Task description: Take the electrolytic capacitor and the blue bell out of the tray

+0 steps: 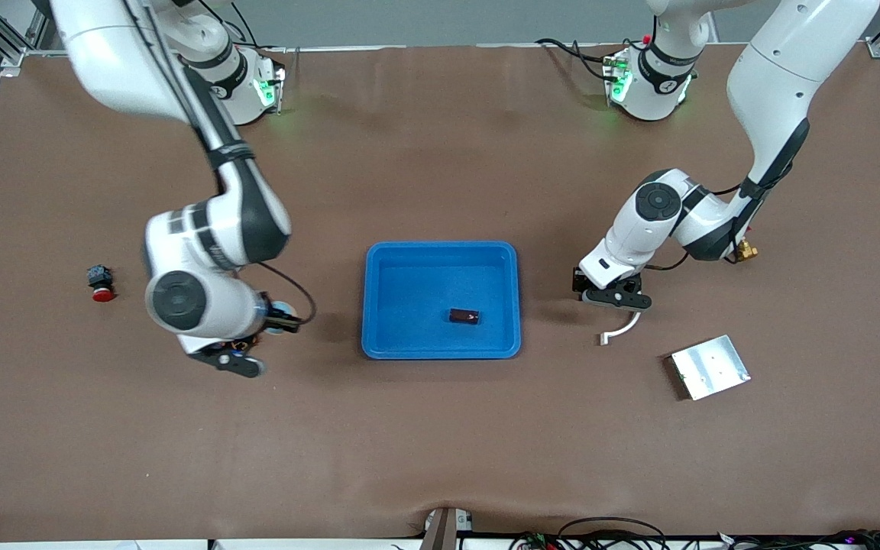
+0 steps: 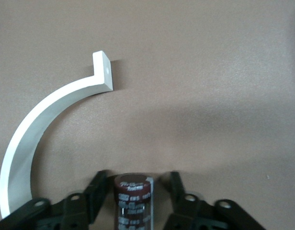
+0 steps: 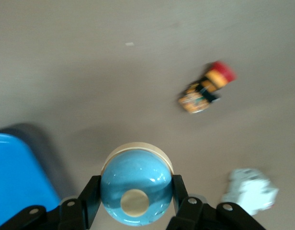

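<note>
We see a blue tray (image 1: pixel 379 305) at the middle of the table, with a dark capacitor (image 1: pixel 464 315) lying inside it. Beside the tray toward its own end, our left gripper (image 2: pixel 133 191) has its fingers spread apart on either side of another capacitor (image 2: pixel 132 201), not pressing it. Beside the tray toward the other end, our right gripper (image 3: pixel 136 191) clamps a blue bell (image 3: pixel 136 188) above the table.
</note>
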You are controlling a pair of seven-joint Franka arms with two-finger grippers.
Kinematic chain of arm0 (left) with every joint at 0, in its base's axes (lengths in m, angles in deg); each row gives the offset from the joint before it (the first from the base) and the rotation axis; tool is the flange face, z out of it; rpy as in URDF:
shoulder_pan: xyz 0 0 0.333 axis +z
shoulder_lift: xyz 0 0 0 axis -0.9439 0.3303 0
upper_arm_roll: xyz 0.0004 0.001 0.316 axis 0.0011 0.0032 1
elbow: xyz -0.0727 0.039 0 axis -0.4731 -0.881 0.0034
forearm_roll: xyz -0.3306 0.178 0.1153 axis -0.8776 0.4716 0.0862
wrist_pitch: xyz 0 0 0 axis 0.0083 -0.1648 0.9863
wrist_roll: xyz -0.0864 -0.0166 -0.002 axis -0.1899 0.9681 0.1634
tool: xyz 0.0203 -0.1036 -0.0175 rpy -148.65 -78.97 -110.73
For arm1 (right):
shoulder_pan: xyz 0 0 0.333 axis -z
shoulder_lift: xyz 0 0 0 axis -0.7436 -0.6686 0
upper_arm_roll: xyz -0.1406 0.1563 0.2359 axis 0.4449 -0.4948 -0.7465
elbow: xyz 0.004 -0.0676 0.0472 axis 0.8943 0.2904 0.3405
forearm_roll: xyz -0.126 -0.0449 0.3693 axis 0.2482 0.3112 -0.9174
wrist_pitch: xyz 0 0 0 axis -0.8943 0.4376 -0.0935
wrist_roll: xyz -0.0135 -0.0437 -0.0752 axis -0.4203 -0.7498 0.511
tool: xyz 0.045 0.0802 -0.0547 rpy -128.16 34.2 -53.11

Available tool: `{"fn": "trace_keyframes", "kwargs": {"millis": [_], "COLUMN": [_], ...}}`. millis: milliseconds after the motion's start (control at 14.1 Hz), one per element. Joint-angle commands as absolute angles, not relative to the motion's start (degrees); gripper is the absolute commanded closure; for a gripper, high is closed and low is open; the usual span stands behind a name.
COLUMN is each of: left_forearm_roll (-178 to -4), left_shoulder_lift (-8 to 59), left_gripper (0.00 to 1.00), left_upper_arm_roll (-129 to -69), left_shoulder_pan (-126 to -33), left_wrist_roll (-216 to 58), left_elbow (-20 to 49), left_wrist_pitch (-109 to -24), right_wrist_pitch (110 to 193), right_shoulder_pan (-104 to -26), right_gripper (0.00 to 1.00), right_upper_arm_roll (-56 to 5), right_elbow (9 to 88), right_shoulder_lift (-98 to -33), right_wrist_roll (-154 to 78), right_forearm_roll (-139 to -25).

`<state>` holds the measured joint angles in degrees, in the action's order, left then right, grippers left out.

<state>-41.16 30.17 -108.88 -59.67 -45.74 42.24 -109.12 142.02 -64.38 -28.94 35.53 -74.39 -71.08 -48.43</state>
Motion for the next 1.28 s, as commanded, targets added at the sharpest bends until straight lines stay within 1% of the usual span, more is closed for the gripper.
{"fn": "trace_keyframes", "kwargs": {"millis": [0, 142, 355, 427, 569, 711, 924, 1137, 1209], "left_forearm_roll": [-39.06, -39.15, -39.32, -39.58, -40.2, -40.55, -41.87, -43.96, -47.29], "left_shoulder_lift": [30.39, 29.69, 28.63, 28.72, 28.63, 27.76, 27.05, 27.93, 28.1], "left_gripper": [0.0, 0.0, 0.0, 0.0, 0.0, 0.0, 0.0, 0.0, 0.0], "left_upper_arm_roll": [-109.0, -109.0, -109.52, -110.31, -111.8, -113.47, -115.67, -118.22, -118.57], "left_shoulder_pan": [-59.2, -59.2, -59.73, -59.82, -59.64, -59.55, -59.73, -60.17, -60.34], "left_wrist_roll": [-44.43, -44.34, -41.63, -40.66, -38.99, -35.74, -21.63, -15.44, -13.95], "left_elbow": [41.45, 41.01, 39.09, 37.95, 36.62, 36.53, 35.3, 31.27, 30.21], "left_wrist_pitch": [-109.38, -109.12, -105.09, -103.25, -100.69, -100.42, -99.81, -93.58, -92.52], "right_wrist_pitch": [144.09, 147.24, 158.56, 160.6, 162.63, 164.3, 167.55, 168.7, 168.7], "right_shoulder_pan": [-56.94, -53.41, -49.8, -49.27, -48.57, -47.16, -47.42, -47.42, -47.68], "right_gripper": [1.0, 1.0, 1.0, 1.0, 1.0, 1.0, 1.0, 1.0, 0.97], "right_upper_arm_roll": [-30.07, -30.07, -30.07, -29.99, -29.99, -30.07, -30.07, -30.16, -30.16], "right_elbow": [43.21, 45.85, 53.22, 54.37, 55.87, 57.02, 60.0, 60.63, 60.45], "right_shoulder_lift": [-70.19, -70.19, -70.27, -70.54, -70.71, -70.8, -70.89, -70.98, -71.07], "right_wrist_roll": [-56.51, -47.96, -39.77, -38.53, -35.82, -33.87, -33.86, -34.21, -34.39], "right_forearm_roll": [-48.38, -47.86, -47.68, -47.76, -47.59, -47.59, -47.59, -48.02, -48.11]}}
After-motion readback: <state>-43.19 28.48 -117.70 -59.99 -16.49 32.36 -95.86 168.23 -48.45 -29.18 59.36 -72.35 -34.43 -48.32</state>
